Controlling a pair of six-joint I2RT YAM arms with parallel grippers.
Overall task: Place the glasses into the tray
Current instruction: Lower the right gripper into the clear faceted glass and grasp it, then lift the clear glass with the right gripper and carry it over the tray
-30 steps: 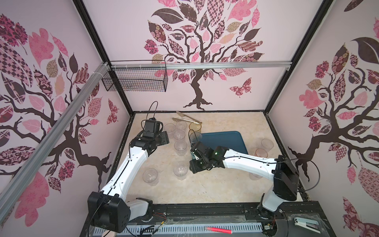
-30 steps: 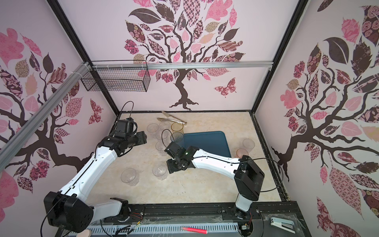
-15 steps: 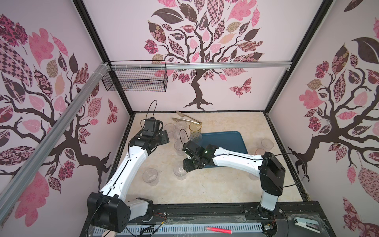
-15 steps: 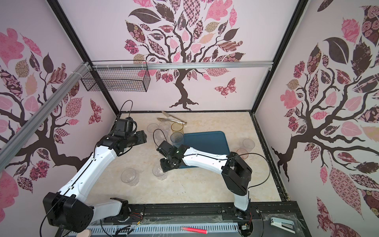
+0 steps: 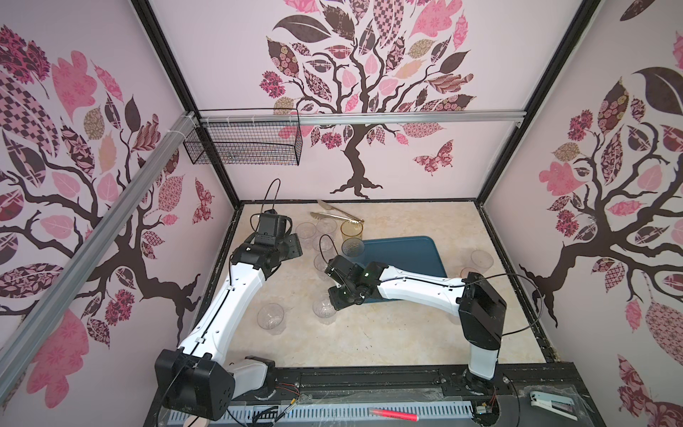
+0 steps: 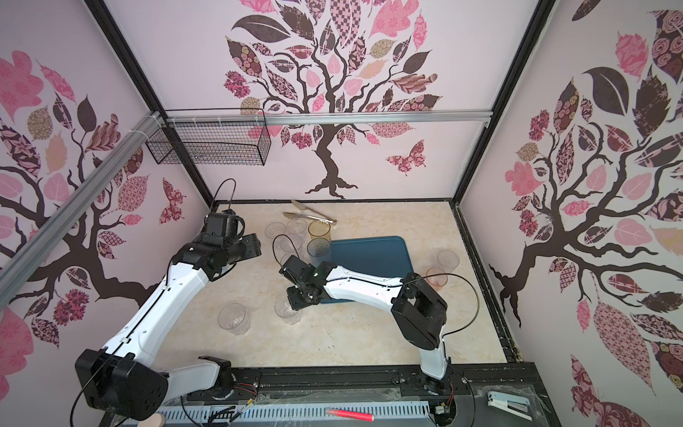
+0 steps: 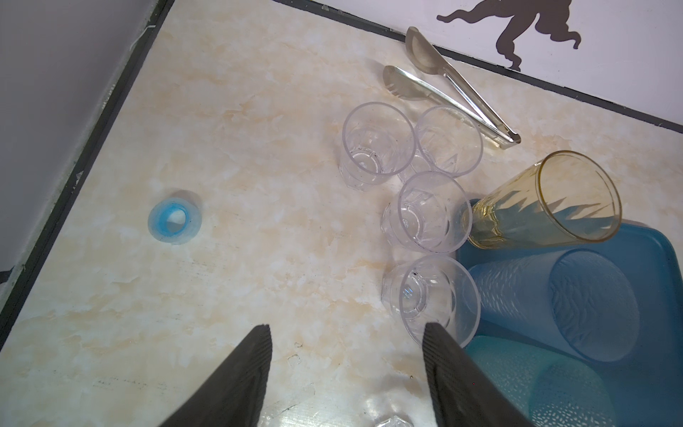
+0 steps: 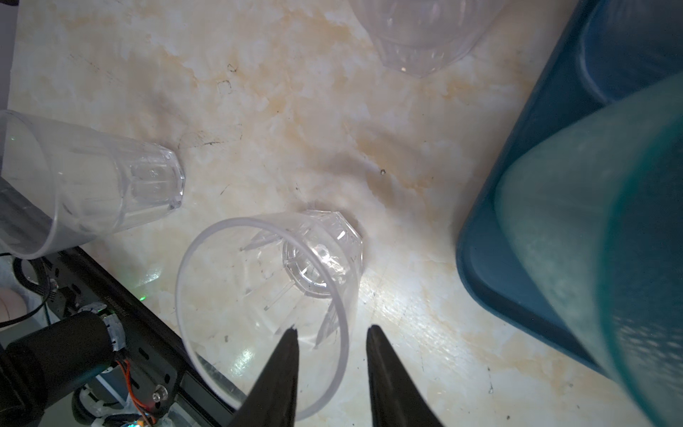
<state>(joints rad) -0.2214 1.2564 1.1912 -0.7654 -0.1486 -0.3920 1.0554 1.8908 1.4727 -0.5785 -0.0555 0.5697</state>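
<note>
The right gripper stands partly open astride the rim of a clear faceted tumbler — one finger inside the mouth, the other outside. The wall runs between them with a gap showing on each side, so nothing is clamped. This tumbler stands upright on the marbled table, just off the near left corner of the dark teal tray. In a top view it sits at the tip of the right arm, which reaches across the tray's near edge. A second clear tumbler stands near it, farther from the tray. The left gripper hangs over the table with its fingers wide apart and nothing between them. Beyond it four more clear tumblers stand close together along the tray's left side. Inside the tray, a blue tumbler and a teal tumbler stand at its left end. An amber tumbler stands at the tray's far left corner — whether on the tray or just off it I cannot tell. Metal tongs lie by the back wall behind the cluster. Off the tray's right side stand a plain clear tumbler and a pink tumbler, near each other.
</note>
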